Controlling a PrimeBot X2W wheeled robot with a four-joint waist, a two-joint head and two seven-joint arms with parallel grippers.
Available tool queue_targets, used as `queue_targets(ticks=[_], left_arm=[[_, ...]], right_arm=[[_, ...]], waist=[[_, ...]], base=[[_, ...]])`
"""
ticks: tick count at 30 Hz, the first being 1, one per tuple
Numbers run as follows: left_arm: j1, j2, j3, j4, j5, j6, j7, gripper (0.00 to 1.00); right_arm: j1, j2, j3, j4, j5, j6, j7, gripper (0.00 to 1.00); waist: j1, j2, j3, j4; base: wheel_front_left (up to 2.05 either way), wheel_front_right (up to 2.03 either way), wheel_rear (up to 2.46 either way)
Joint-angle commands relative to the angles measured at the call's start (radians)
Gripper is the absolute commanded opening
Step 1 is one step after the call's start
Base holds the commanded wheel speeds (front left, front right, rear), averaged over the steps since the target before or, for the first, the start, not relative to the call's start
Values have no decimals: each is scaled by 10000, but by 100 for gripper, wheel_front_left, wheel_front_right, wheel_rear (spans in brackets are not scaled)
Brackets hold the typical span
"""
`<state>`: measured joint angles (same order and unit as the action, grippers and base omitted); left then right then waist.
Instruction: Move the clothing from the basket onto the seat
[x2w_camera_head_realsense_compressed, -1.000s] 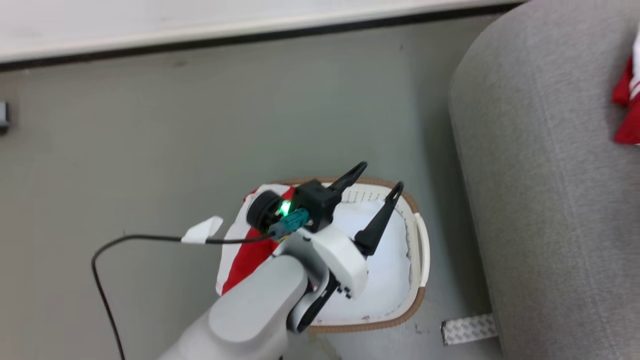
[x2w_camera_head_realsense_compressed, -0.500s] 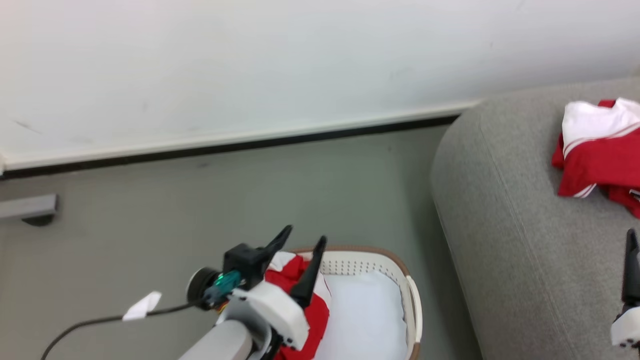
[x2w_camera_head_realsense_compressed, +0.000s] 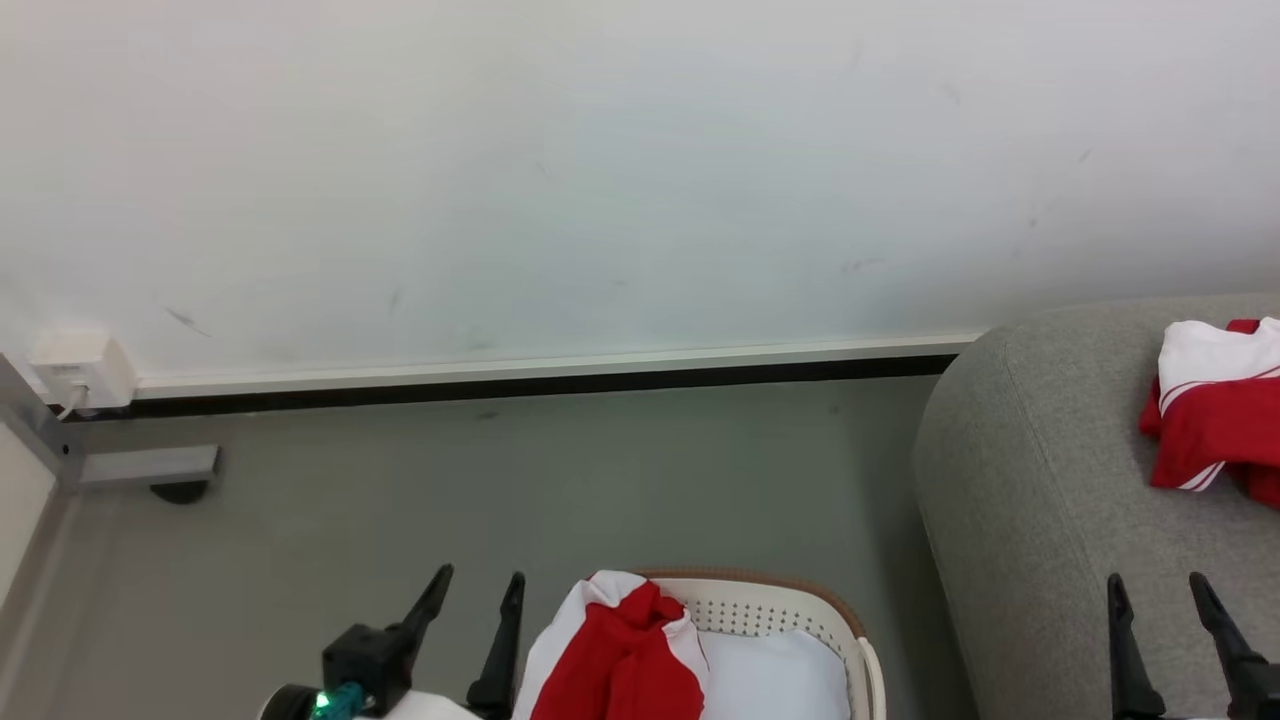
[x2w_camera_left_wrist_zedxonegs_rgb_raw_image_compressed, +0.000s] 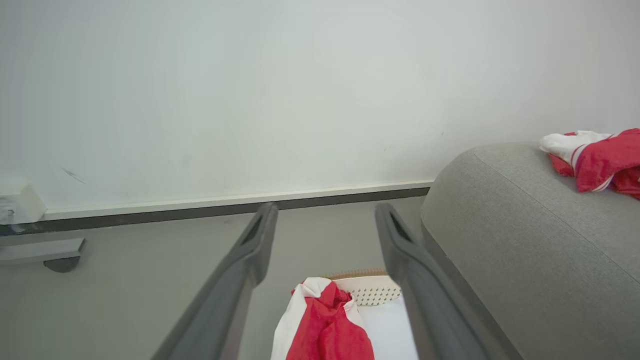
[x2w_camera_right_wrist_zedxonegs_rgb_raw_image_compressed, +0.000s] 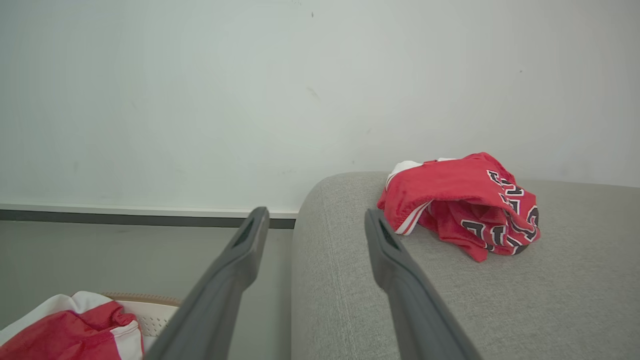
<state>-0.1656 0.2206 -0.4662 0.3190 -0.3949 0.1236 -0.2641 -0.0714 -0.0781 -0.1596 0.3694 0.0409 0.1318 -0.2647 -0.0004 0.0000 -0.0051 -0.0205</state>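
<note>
A red and white garment (x2w_camera_head_realsense_compressed: 620, 655) hangs over the left rim of the cream basket (x2w_camera_head_realsense_compressed: 770, 600), at the bottom of the head view. My left gripper (x2w_camera_head_realsense_compressed: 478, 580) stands open and empty just left of it, fingers pointing up. The left wrist view shows the same clothing (x2w_camera_left_wrist_zedxonegs_rgb_raw_image_compressed: 325, 330) and basket (x2w_camera_left_wrist_zedxonegs_rgb_raw_image_compressed: 372, 292) below the open left gripper (x2w_camera_left_wrist_zedxonegs_rgb_raw_image_compressed: 325, 215). A second red and white garment (x2w_camera_right_wrist_zedxonegs_rgb_raw_image_compressed: 465, 200) with black-and-white lettering lies bunched on the grey seat (x2w_camera_right_wrist_zedxonegs_rgb_raw_image_compressed: 500, 300). My right gripper (x2w_camera_head_realsense_compressed: 1153, 585) is open and empty over the seat's (x2w_camera_head_realsense_compressed: 1030, 500) front part, short of that garment (x2w_camera_head_realsense_compressed: 1215, 420).
A plain white cushion (x2w_camera_head_realsense_compressed: 775, 680) fills the basket's right half. Grey floor runs to a white wall with a dark baseboard (x2w_camera_head_realsense_compressed: 540, 385). A white socket box (x2w_camera_head_realsense_compressed: 80, 370) and a grey bracket (x2w_camera_head_realsense_compressed: 150, 465) sit at the far left.
The head camera has tilted up, bringing wall and more sofa into view. My left gripper, earlier over the basket, now stands left of it. The right gripper has come into view.
</note>
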Motion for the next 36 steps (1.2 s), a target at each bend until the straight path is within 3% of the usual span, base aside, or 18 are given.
queue_targets(ticks=[1, 15, 36], left_arm=[[284, -82, 293, -83, 228, -87, -5, 100], [1122, -900, 2108, -40, 1492, -955, -5, 100], [1038, -1471, 3157, 173, 2400, -1720, -5, 100]], right_arm=[[253, 66, 44, -66, -123, -22, 6, 100], [611, 267, 285, 263, 106, -22, 6, 100], [365, 269, 560, 289, 466, -22, 6, 100]], waist=[[4, 0, -110, 91], [4, 0, -352, 199], [4, 0, -70, -164]], base=[[0, 0, 0], [0, 0, 0], [0, 0, 0]])
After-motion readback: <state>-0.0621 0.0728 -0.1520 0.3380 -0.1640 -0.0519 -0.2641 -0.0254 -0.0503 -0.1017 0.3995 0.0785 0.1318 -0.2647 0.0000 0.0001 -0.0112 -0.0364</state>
